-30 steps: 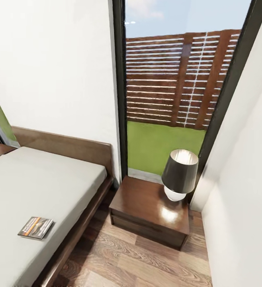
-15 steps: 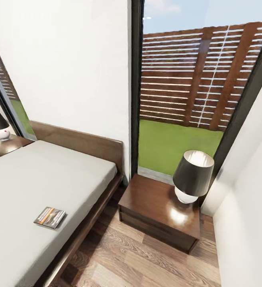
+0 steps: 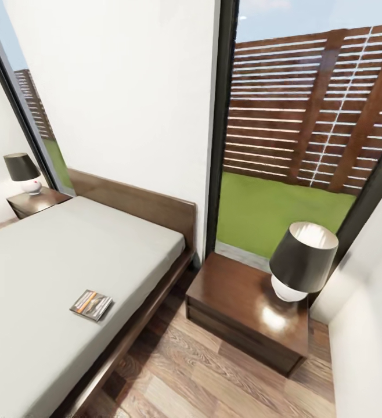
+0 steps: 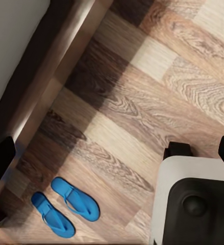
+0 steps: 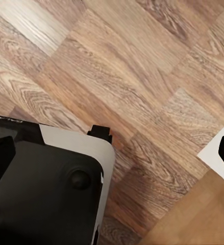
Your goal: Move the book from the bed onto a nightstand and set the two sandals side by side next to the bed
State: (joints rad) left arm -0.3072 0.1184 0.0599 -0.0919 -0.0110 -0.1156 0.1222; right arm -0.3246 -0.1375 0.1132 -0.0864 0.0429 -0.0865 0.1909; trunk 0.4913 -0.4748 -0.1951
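- Left claw: in the left wrist view its two dark fingertips sit at opposite edges of the picture, one by the bed frame and one by the robot's base. They are spread wide and nothing sits between them — the floor, the two sandals and part of the robot's base are beneath.
- Right claw: in the right wrist view its dark fingertips likewise stand at opposite edges, spread wide, holding and touching nothing.
- The robot's base, white and black, rests on the wood-plank floor below both claws.
- The two sandals, bright blue, lie on the floor side by side and nearly parallel, soles down, close to the dark wooden side rail of the bed.
- The book lies flat on the grey mattress near the bed's edge that faces the nightstand, cover up, its orange band showing.
- The nightstand stands just beside the bed at the headboard end, in front of a tall window. A lamp with a dark shade and white base stands on its far corner.
- A second nightstand with its own lamp stands at the bed's other side, against the white wall.
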